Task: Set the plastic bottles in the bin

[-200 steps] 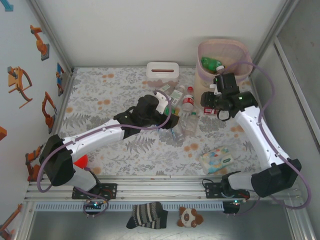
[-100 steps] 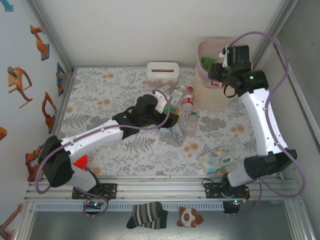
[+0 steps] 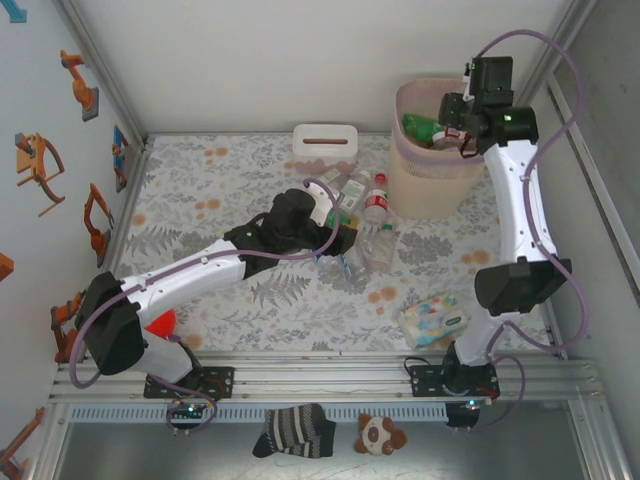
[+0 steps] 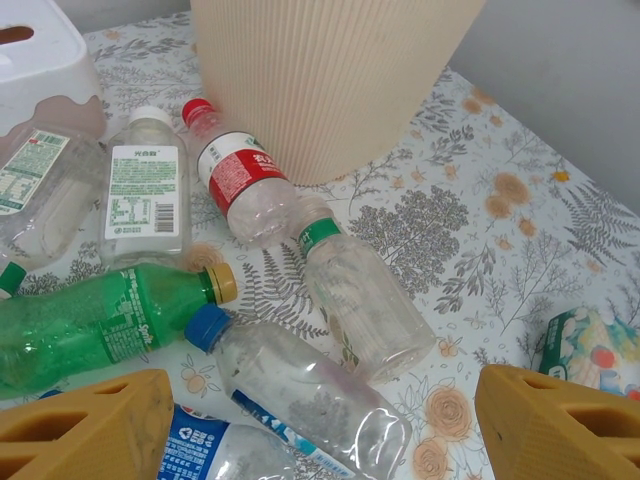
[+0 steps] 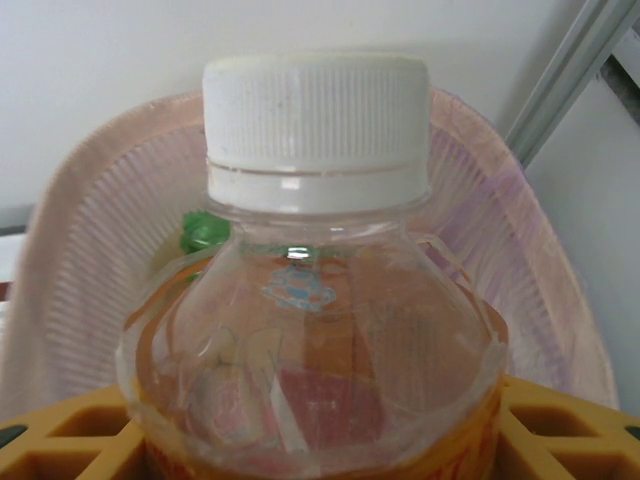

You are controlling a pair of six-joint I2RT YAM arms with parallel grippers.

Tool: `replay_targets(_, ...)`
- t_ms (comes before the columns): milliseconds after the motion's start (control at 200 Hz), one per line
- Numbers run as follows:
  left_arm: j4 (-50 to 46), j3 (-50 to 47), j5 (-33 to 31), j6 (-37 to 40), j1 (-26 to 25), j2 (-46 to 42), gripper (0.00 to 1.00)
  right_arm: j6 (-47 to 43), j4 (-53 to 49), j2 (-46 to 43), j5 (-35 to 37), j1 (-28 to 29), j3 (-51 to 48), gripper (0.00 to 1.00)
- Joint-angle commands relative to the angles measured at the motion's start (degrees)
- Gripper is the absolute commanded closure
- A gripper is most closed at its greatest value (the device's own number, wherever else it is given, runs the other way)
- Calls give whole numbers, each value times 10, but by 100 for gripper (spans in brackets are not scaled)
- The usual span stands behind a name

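Note:
My right gripper [image 3: 452, 112] hangs over the pale pink bin [image 3: 425, 190], shut on a clear bottle [image 5: 315, 300] with a white cap and an orange label. Behind that bottle lies the bin's rim [image 5: 480, 150], with a green bottle [image 5: 205, 230] inside. My left gripper [image 4: 320, 440] is open, well above the pile of bottles [image 3: 376, 205] left of the bin. Between its yellow fingers [image 4: 85, 425] lies a clear blue-capped bottle [image 4: 300, 390]. Around it are a green bottle [image 4: 100, 320], a red-capped one [image 4: 240, 175], a white-capped one [image 4: 145, 185] and a clear one [image 4: 360, 295].
A white tissue box [image 3: 325, 140] stands at the back, left of the bin. A pack of wipes [image 3: 435, 320] lies at the front right. Enclosure walls close in on the table on three sides. A red cone [image 3: 162, 322] sits by the left arm's base.
The right arm has risen from above the table beside the bin and carried its bottle up over the bin's opening. The left arm has stayed over the bottle pile.

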Motion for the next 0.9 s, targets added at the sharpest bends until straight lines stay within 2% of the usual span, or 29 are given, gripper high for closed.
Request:
replay_targets(0, 13, -9, -12, -13, -3, -22, 21, -74, 45, 17, 32, -3, 18, 41)
replay_targets(361, 19, -23, -22, -20, -3, -34, 21, -178, 72, 102, 102, -15, 47, 38)
replay_targets(891, 22, -26, -14, -21, 1, -33, 21, -177, 51, 174, 119, -43, 11, 36)
